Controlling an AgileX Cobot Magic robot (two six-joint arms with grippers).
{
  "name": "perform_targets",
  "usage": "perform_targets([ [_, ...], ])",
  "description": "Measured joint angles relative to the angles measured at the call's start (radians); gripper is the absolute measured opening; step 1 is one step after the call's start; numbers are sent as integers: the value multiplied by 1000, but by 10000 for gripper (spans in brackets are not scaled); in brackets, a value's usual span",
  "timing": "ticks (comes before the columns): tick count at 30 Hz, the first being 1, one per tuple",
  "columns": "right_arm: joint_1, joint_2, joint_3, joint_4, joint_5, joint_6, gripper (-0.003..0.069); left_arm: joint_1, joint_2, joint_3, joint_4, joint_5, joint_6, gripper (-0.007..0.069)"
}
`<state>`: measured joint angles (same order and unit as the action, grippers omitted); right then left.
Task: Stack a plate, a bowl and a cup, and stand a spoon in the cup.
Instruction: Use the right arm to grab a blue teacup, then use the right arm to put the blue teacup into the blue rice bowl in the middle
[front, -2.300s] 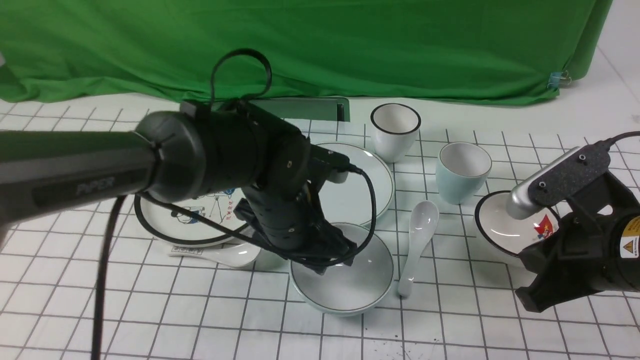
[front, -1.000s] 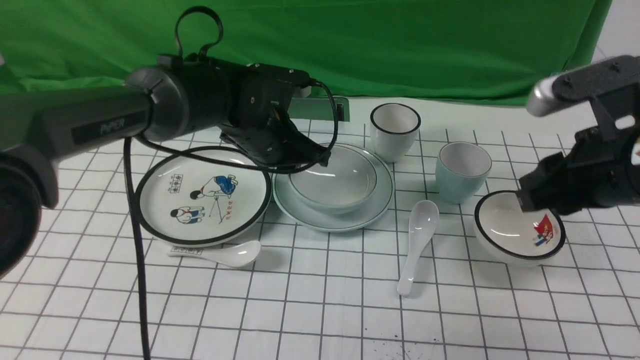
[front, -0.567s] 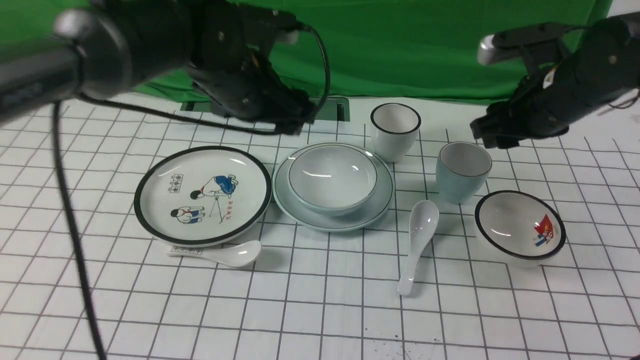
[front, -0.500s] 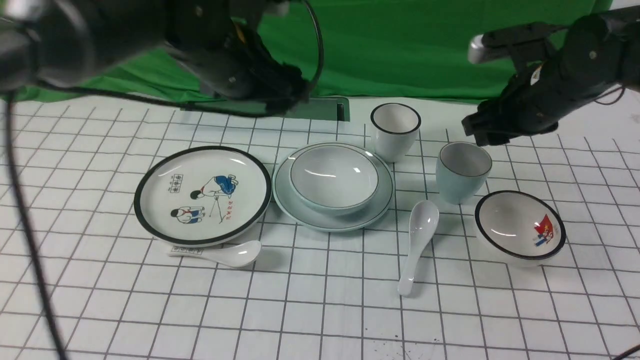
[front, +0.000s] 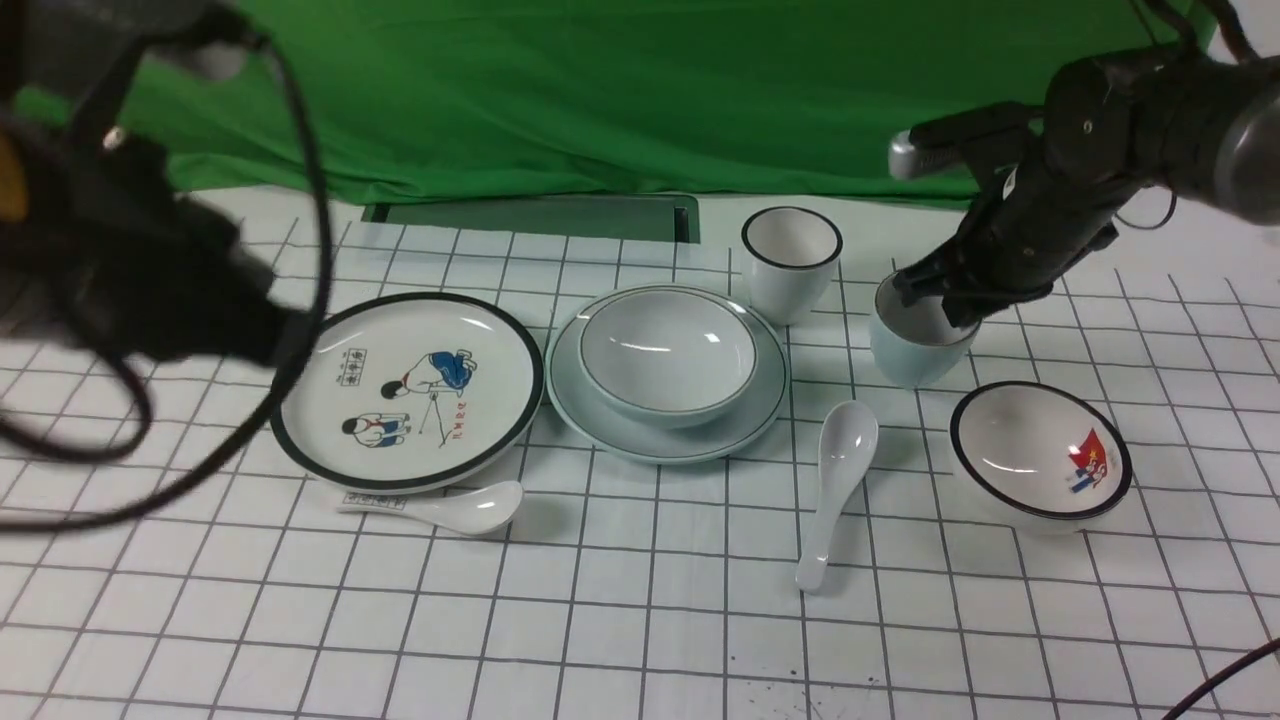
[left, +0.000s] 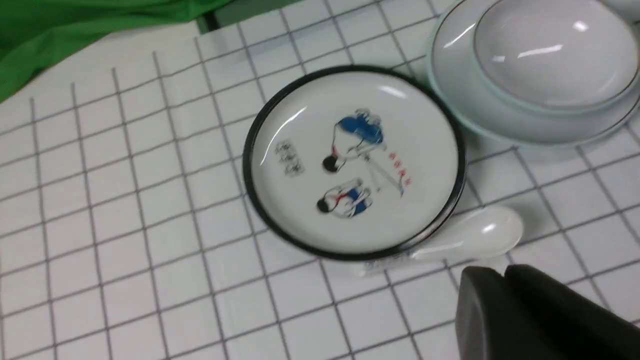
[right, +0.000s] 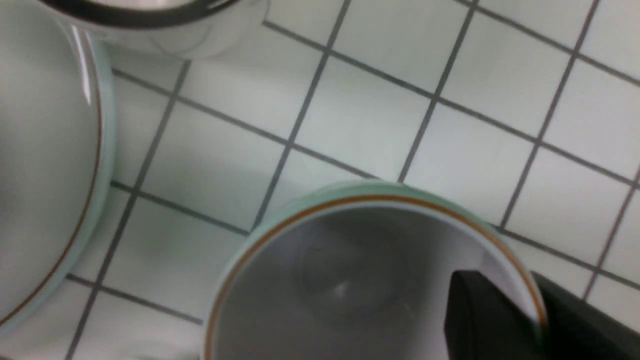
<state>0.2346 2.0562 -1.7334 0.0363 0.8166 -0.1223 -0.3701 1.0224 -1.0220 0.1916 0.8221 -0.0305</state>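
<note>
The pale blue-green bowl sits in the pale blue-green plate at mid table; both also show in the left wrist view, the bowl in the plate. The pale blue cup is held upright, just off the table, to their right. My right gripper is at its rim, one finger inside and one outside, shut on the wall; the cup's inside is empty. The plain white spoon lies in front of the cup. My left gripper is shut, empty, held over the table at the left.
A cartoon plate lies left of the stack, with a printed-handle spoon at its front edge. A black-rimmed white cup stands behind the stack. A black-rimmed flag bowl sits right of the plain spoon. A green cloth hangs behind.
My left gripper carried the bowl onto the plate, let go and drew back to the left. My right arm rose, swung in and came down on the cup's rim.
</note>
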Motion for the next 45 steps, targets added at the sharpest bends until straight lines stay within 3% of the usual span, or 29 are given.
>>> perform_targets([
  [5,39,-35,-134,128,116,-111,90,1,-159,234,28,-137,-16,-39],
  [10,205,10,-218,179,36,-140,90,1,-246,481,32,-341,-18,-38],
  [14,269,105,-256,114,5,-82,90,1,-247,526,25,-390,-24,-38],
  [19,272,213,-321,66,26,-4,90,1,-247,528,-45,-482,-32,-38],
  [26,272,225,-344,69,87,20,92,1,-247,529,-60,-491,-35,-37],
  [30,272,225,-351,70,122,21,144,1,-247,529,-63,-492,-35,-37],
  [35,272,225,-378,70,183,19,307,1,-247,529,-63,-492,-37,-36],
  [37,272,221,-455,70,296,-49,378,1,-247,529,-66,-491,-50,-36],
  [40,272,175,-512,65,361,-78,415,1,-247,529,-80,-478,-59,-36],
  [45,261,-19,-449,55,372,-86,414,1,-247,529,-87,-472,-65,-36],
])
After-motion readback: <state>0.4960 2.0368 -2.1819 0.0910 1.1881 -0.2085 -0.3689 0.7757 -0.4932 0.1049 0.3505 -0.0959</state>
